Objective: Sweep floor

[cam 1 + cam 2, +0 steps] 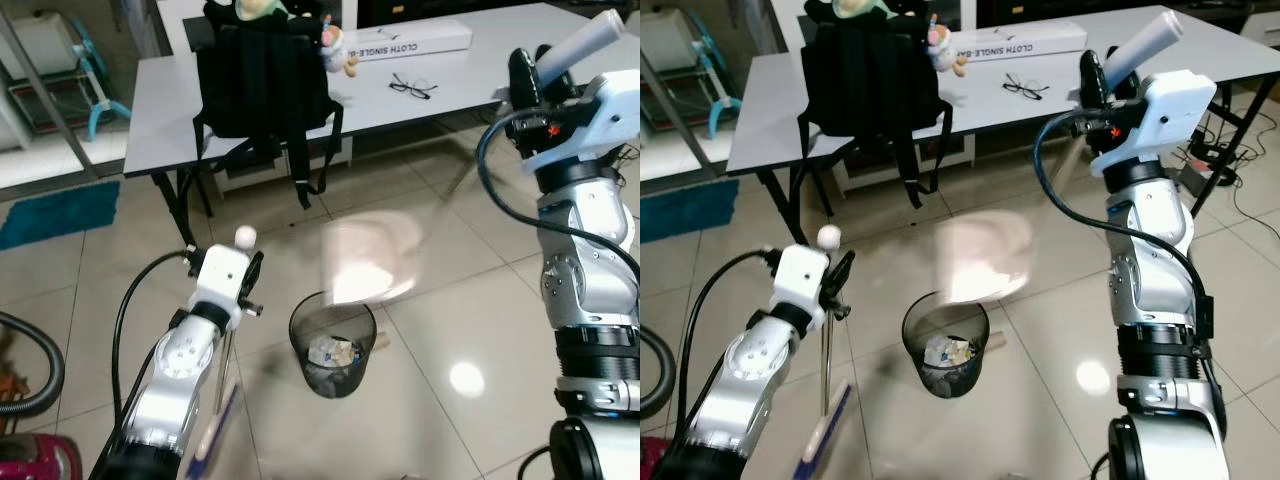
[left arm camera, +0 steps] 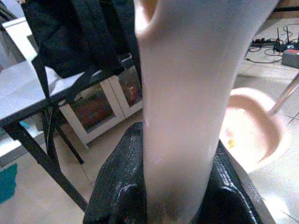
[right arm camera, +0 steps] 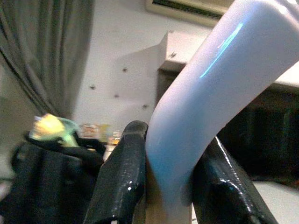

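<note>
Evidently mid-emptying: right gripper (image 1: 1098, 75) raised high beside the grey table (image 1: 160, 90), fingers clamped on the pale handle (image 3: 210, 93) of a long-handled dustpan. Pan (image 1: 368, 256) blurred, tipped just above the black mesh bin (image 1: 333, 345), presumably to drop sweepings onto the crumpled paper already inside. Left gripper (image 1: 248, 285) low by the robot's side, fingers (image 2: 121, 186) closed around the broom handle (image 2: 187, 93), held upright with the bristle end (image 1: 823, 430) near the floor, likely parked while the pan works. Underfoot, glossy beige tiles (image 1: 450, 330) with a lamp glare. Backpack (image 1: 262, 70), glasses (image 1: 412, 87) and a long white box (image 1: 410, 40) on the table; teal rug (image 1: 60, 212) further left.
</note>
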### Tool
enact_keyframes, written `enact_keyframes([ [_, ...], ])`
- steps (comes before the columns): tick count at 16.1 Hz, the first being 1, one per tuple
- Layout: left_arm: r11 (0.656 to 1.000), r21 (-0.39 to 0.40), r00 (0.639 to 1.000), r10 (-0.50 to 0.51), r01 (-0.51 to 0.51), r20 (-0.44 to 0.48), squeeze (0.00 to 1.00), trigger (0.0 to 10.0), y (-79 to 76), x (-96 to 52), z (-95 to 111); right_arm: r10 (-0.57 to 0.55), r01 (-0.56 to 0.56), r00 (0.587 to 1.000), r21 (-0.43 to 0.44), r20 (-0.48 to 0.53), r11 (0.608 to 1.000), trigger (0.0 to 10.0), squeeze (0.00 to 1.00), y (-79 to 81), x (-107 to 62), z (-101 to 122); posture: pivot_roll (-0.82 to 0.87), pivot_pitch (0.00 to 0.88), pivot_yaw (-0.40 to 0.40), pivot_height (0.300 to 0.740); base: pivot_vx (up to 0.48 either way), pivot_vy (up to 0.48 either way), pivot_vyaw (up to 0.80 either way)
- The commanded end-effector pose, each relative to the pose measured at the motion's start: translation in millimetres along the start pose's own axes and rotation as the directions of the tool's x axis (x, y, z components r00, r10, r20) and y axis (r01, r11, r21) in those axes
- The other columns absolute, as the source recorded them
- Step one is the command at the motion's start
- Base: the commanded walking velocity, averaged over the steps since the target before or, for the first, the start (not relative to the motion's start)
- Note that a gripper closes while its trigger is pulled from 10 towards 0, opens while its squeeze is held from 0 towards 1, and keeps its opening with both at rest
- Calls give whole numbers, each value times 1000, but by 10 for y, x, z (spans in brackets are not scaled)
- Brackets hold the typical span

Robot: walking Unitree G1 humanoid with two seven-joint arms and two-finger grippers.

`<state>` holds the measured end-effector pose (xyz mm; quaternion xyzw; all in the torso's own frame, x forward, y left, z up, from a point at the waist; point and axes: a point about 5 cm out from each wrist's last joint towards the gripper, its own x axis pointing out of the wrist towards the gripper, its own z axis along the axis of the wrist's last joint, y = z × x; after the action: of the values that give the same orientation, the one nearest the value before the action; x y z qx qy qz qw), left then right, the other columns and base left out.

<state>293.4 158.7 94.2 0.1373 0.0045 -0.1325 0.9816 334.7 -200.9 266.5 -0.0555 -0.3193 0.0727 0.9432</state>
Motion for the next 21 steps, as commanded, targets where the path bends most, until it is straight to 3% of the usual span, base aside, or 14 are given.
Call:
enact_keyframes([
  [1, 999, 39, 998, 15, -17, 61, 0, 10000, 74, 74, 126, -13, 17, 998, -63, 63, 998, 10000, 0, -18, 12, 74, -109, 0, 92, 740, 0, 0, 0],
  [4, 997, -28, 987, 69, -65, 148, 0, 10000, 116, 307, 284, 73, -64, 997, -254, 25, 965, 10000, 0, 155, -153, -145, -104, 0, 91, 740, 0, 0, 0],
  [6, 995, -64, 976, 91, -79, 196, 0, 10000, 96, 439, 373, 113, -107, 994, -300, 6, 948, 10000, 0, 284, -238, -263, -105, 0, 94, 740, 0, 0, 0],
  [8, 998, -46, 975, 50, -41, 216, 0, 10000, -7, 602, 458, 130, -127, 991, -325, -13, 937, 10000, 0, 405, -319, -383, -111, 0, 105, 740, 0, 0, 0],
  [10, 1000, -10, 977, 23, -21, 211, 0, 10000, -88, 720, 505, 121, -127, 992, -302, -36, 945, 10000, 0, 502, -379, -486, -123, 0, 115, 740, 0, 0, 0],
  [13, 999, 3, 981, 35, -36, 188, 0, 10000, -81, 794, 495, 140, -151, 988, -250, -63, 956, 10000, 0, 687, -477, -602, -128, 0, 122, 740, 0, 0, 0],
  [19, 995, -92, 981, 47, -30, 187, 0, 10000, -130, 849, 490, 242, -257, 965, -190, -99, 948, 10000, 0, 1053, -622, -710, -125, 0, 116, 740, 0, 0, 0],
  [21, 995, -100, 981, 45, -26, 190, 0, 10000, -147, 855, 498, 252, -267, 962, -172, -103, 948, 10000, 0, 1090, -633, -719, -126, 0, 115, 740, 0, 0, 0],
])
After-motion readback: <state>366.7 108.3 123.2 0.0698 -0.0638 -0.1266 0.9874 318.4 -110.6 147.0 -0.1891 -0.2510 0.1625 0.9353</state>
